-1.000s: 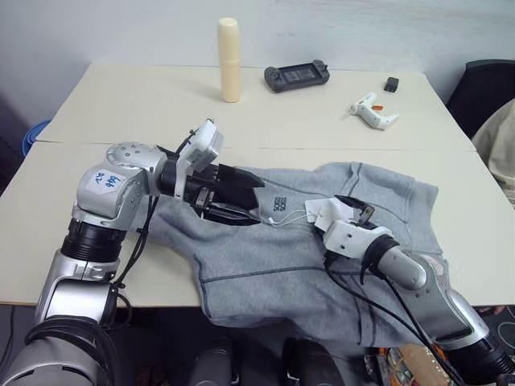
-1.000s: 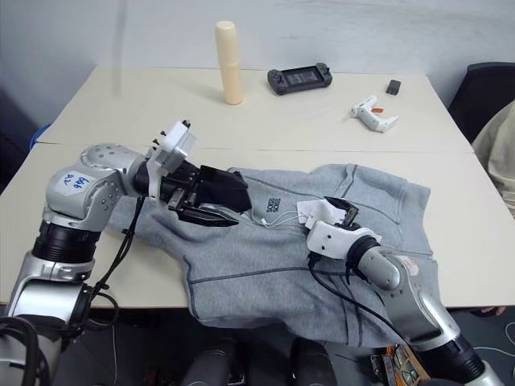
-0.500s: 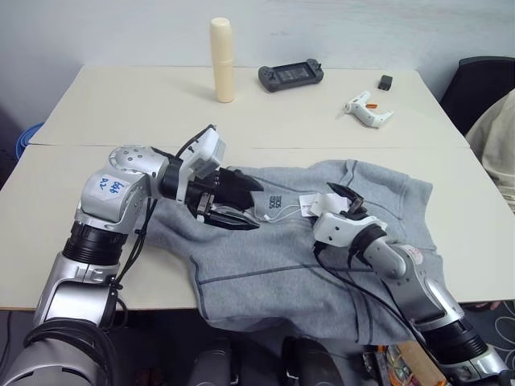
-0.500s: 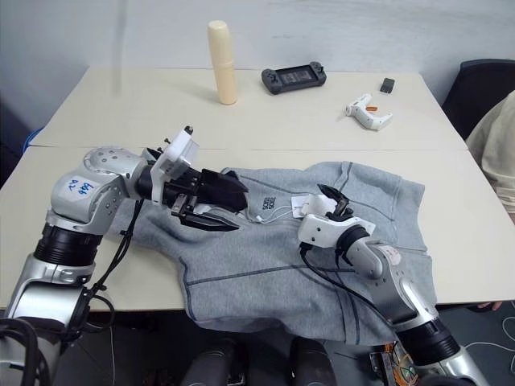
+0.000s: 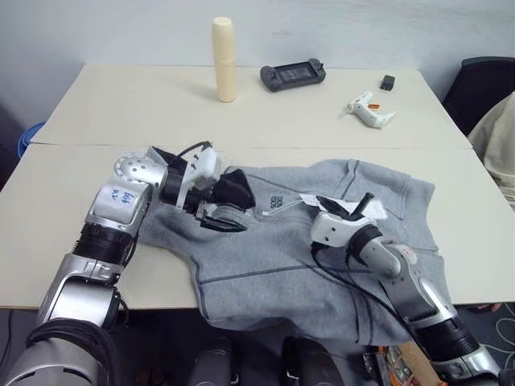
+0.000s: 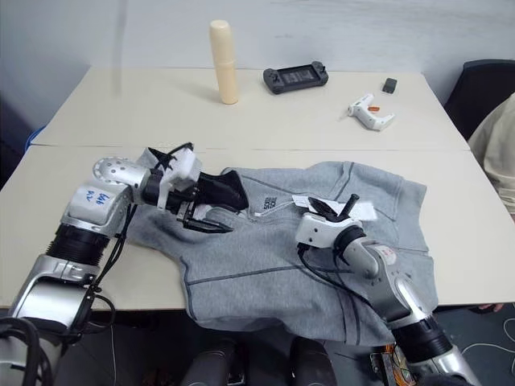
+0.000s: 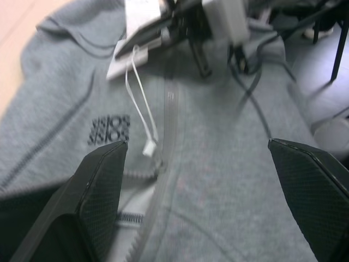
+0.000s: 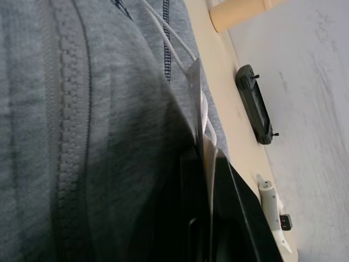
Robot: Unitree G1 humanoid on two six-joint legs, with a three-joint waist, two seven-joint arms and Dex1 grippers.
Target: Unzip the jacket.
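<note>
The light-grey jacket (image 5: 273,257) lies spread on the near table, one side hanging over the front edge. Its closed zipper (image 7: 169,125) runs past the small black logo (image 7: 109,129). My left gripper (image 5: 245,212) is open, low over the black-lined collar, with a finger (image 7: 101,185) on each side of the zipper. My right gripper (image 5: 348,207) sits on the chest to the right of the zipper. In the right wrist view its fingers (image 8: 191,218) are shut on a white paper tag (image 8: 197,103). The tag's white string (image 7: 139,103) trails toward the collar.
The far table (image 5: 121,104) holds a cream cylinder (image 5: 224,59), a dark game controller (image 5: 293,75), a white handheld tool (image 5: 370,111) and a small black object (image 5: 388,81). A dark chair (image 5: 483,88) and beige cloth (image 5: 499,145) stand at the right edge.
My right gripper has gone from open to shut on the paper tag. My left gripper has come down closer to the collar, still open.
</note>
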